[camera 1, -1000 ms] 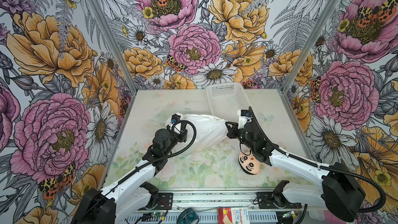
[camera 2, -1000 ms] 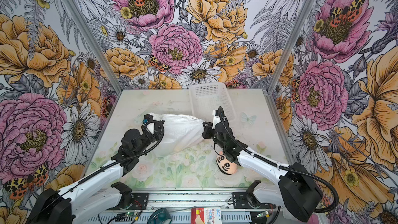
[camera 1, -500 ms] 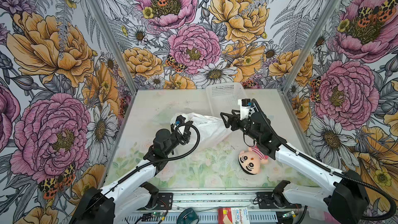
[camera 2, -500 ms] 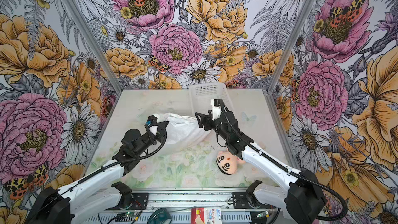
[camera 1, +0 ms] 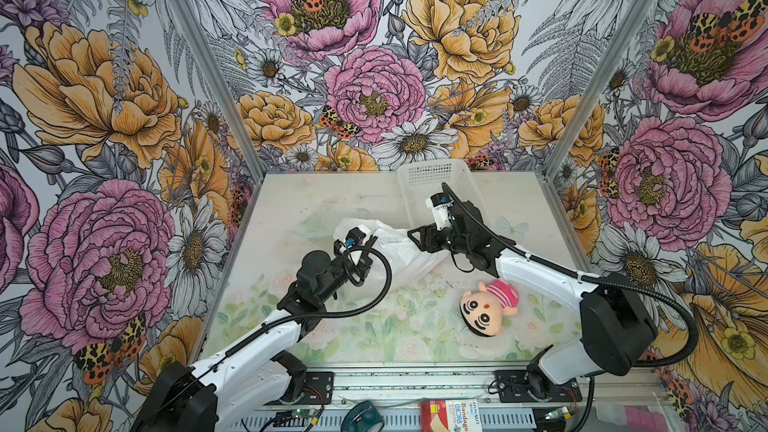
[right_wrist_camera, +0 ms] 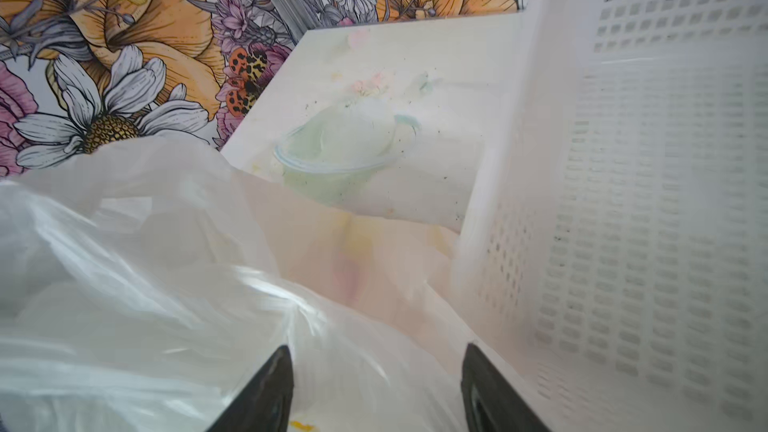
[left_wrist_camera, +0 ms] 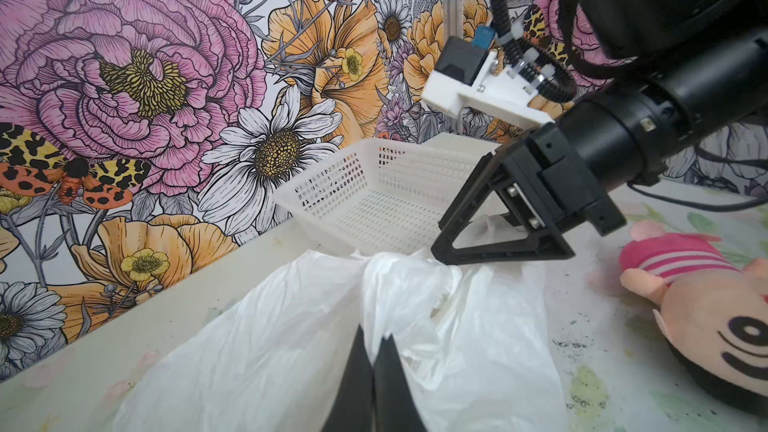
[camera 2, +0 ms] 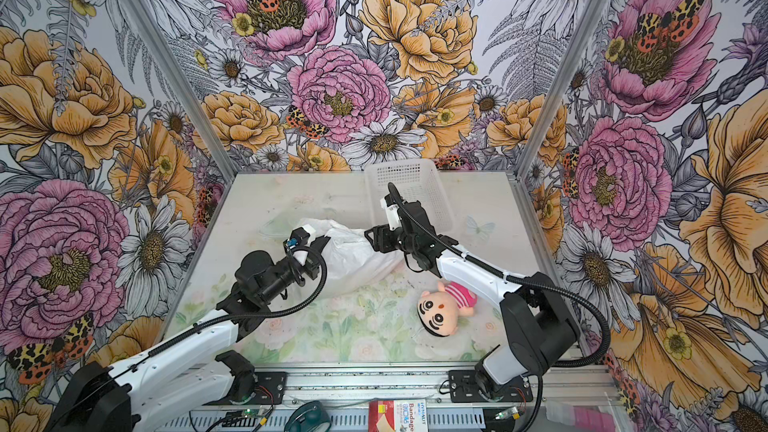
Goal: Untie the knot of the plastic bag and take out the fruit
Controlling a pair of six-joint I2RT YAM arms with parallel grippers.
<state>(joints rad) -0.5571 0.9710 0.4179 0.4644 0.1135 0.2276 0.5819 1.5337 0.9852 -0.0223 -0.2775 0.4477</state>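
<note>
The plastic bag (camera 1: 409,253) lies crumpled mid-table in both top views (camera 2: 357,259). My left gripper (left_wrist_camera: 374,338) is shut, pinching a fold of its white film; from above it sits at the bag's left end (camera 1: 371,241). My right gripper (right_wrist_camera: 378,351) hovers open at the bag's right end (camera 1: 412,234), loose film between its fingertips (right_wrist_camera: 286,357) without being clamped. Faint yellow and pink tints (right_wrist_camera: 353,255) show through the film; no fruit is plainly visible. The film bunches (left_wrist_camera: 370,261) by the right gripper's tips, but I cannot make out the knot for certain.
A white perforated basket (camera 1: 436,176) stands at the back, right beside the right gripper (right_wrist_camera: 644,201). A plush doll in a pink striped shirt (camera 1: 488,307) lies front right. A pale green print on the table top shows behind the bag. Walls enclose three sides.
The right gripper went from shut to open, lifted off the bag and came back down over its right end. The left gripper edged right with the film, and the bag bunched up.
</note>
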